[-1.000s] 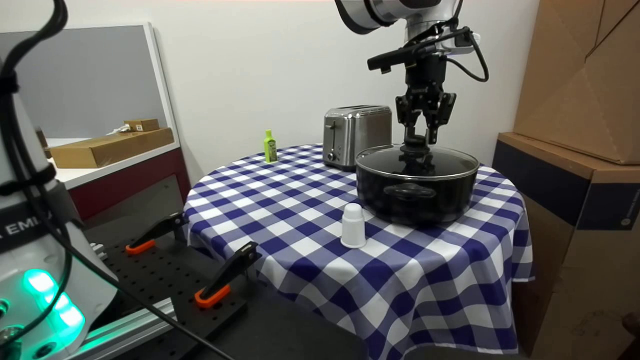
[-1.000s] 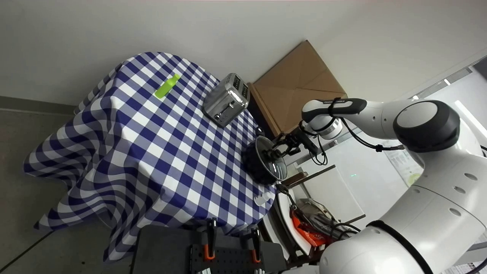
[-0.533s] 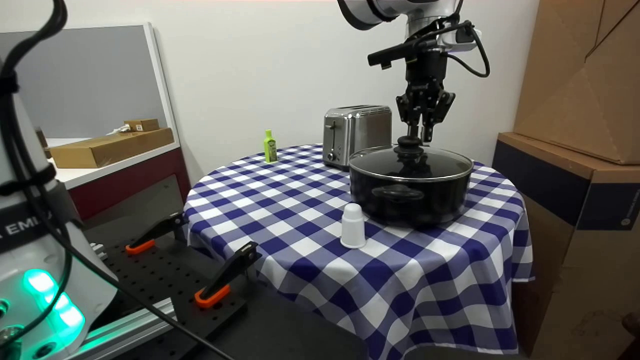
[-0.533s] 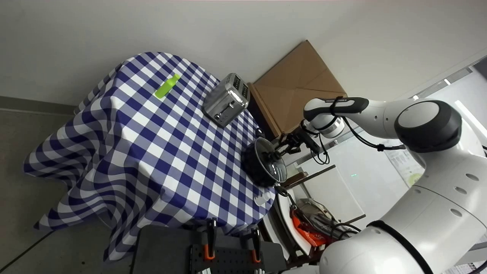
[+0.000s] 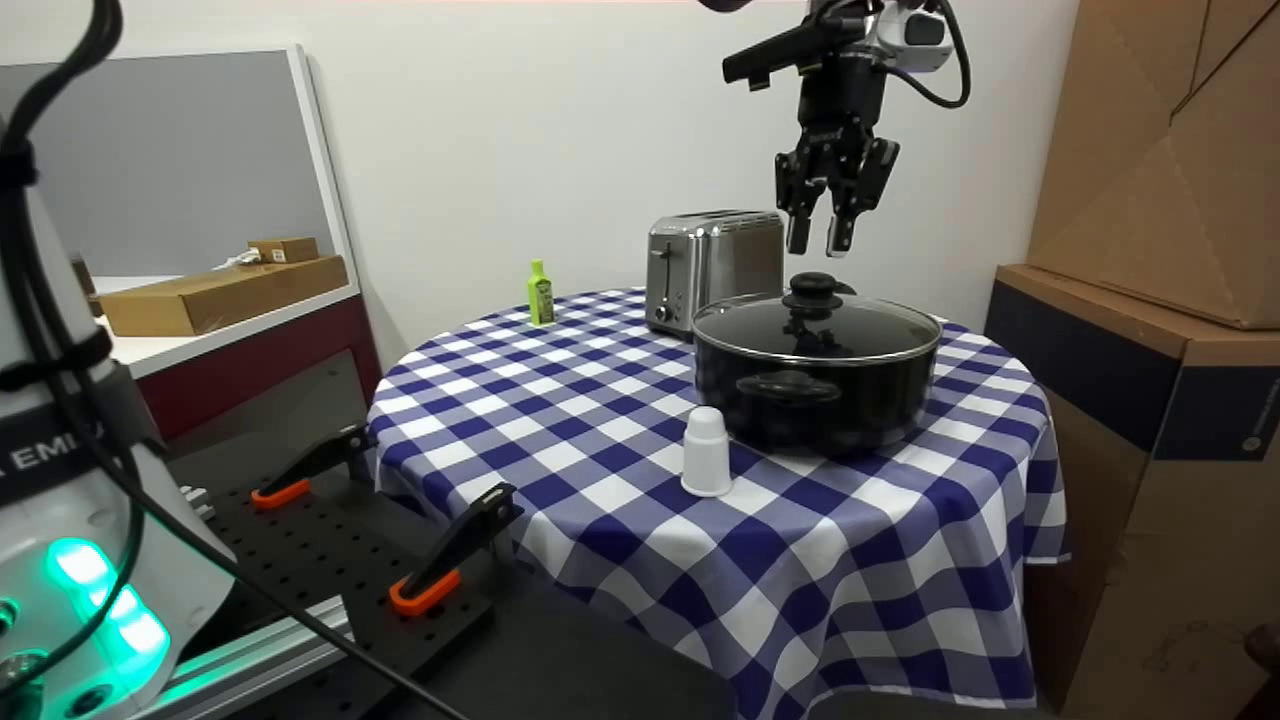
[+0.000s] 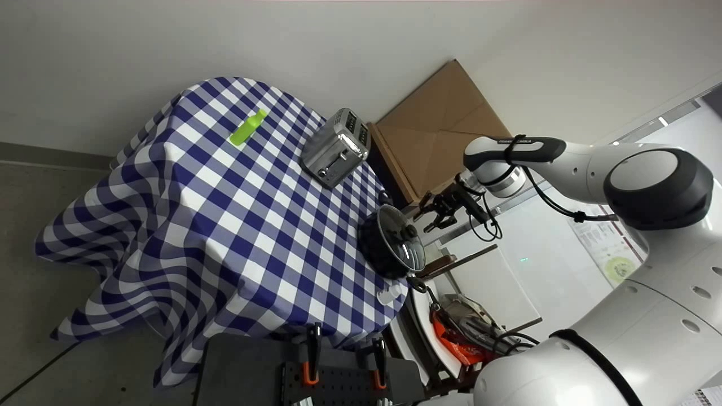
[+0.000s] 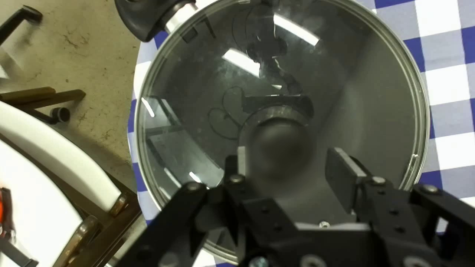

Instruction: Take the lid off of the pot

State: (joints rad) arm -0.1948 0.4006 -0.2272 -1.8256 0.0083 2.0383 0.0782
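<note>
The black pot (image 5: 810,415) stands on the checked table in both exterior views (image 6: 373,242). Its see-through glass lid (image 5: 880,325) lies on it, level, with the rim all round the pot's top. The black centre knob (image 5: 812,290) points up. My gripper (image 5: 818,238) is open and empty, a little above the knob and apart from it; it also shows so in an exterior view (image 6: 423,222). In the wrist view the blurred knob (image 7: 280,142) lies beyond the spread fingers (image 7: 291,163), nearer the left finger. The glass lid (image 7: 371,85) fills most of that view.
A steel toaster (image 5: 715,270) stands behind the pot. A white cup-like piece (image 5: 706,455) stands close in front of it. A green bottle (image 5: 540,293) is farther off. Cardboard boxes (image 5: 1150,380) rise beside the table (image 5: 600,440), whose edge is near the pot.
One second ago my gripper was down at the knob. It has since risen off it. The pot with its lid has shifted slightly left in an exterior view.
</note>
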